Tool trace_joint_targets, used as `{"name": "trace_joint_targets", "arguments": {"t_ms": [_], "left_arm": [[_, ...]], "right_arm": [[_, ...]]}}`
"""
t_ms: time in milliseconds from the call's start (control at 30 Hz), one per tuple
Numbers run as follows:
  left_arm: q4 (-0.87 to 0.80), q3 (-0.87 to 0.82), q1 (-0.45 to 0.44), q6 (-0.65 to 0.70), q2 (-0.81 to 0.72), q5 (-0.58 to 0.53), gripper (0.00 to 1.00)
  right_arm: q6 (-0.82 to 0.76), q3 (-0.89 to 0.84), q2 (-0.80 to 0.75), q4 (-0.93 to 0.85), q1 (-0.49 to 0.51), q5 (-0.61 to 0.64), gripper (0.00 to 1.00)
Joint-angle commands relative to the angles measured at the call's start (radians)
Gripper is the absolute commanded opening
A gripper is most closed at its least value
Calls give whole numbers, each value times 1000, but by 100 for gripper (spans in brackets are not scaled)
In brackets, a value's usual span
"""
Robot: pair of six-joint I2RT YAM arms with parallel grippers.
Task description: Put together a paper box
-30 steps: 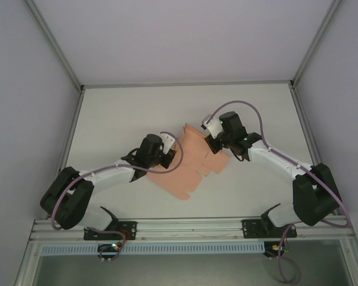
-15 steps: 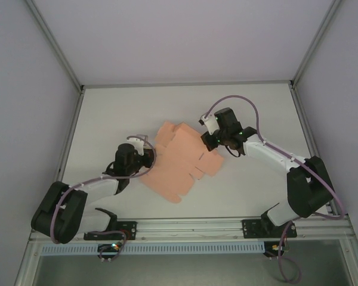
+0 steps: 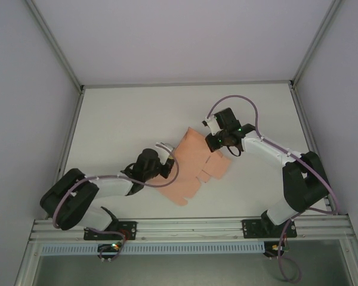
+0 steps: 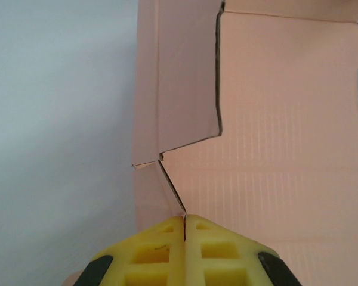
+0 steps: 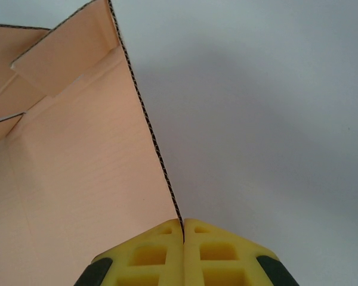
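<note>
Left arm (image 3: 107,182) swung back right | both jaws clamp paper box (image 3: 194,164) edges

Both arms are reaching inward toward mid-frame in the top view, elbows bent. The left gripper (image 3: 166,168) and right gripper (image 3: 213,142) are each pinching a paper box (image 3: 194,164) edge, jaws pressed together.

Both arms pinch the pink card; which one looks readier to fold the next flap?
Probably the left: the left gripper is shut on the paper box right at a flap's cut corner, while the right gripper pinches a raised panel's edge, likely steadying it.
</note>
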Motion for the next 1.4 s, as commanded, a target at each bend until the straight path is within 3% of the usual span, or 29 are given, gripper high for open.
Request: {"name": "trace_joint_targets", "arguments": {"t_ms": [0, 100, 167, 233, 333, 467, 600, 800, 867, 1000, 1200, 1300, 1367], "left_arm": [[26, 36, -16, -8, 10, -39, 0], [92, 0, -20, -5, 5, -14, 0], [57, 15, -45, 22, 12, -55, 3], [10, 41, -72, 42, 36, -117, 8], [22, 59, -74, 23, 74, -105, 21], [58, 95, -55, -10, 122, -50, 35], [89, 139, 0, -106, 172, 47, 38], [178, 173, 83, -221, 226, 194, 62], [173, 201, 103, -246, 247, 238, 63], [197, 240, 139, -295, 288, 328, 73], [203, 259, 187, -359, 315, 412, 84], [187, 233, 206, -366, 275, 414, 97], [114, 226, 223, -352, 229, 388, 100]], "right_arm": [[34, 21, -6, 3, 5, 10, 0], [44, 38, -3, -31, 2, 34, 0], [59, 46, 2, -45, 2, 22, 0], [66, 49, -1, -48, 9, 0, 0], [52, 36, -14, -29, 33, -9, 0], [14, 24, -36, -27, 51, -18, 0], [-75, -25, -66, 6, 82, -12, 0], [-210, -122, -123, 111, 111, 5, 0], [-252, -141, -137, 142, 117, 4, 0], [-310, -138, -134, 149, 117, 33, 0], [-381, -135, -103, 194, 120, 95, 0], [-423, -126, -85, 209, 120, 136, 0], [-465, -122, -78, 209, 120, 152, 0]]}}
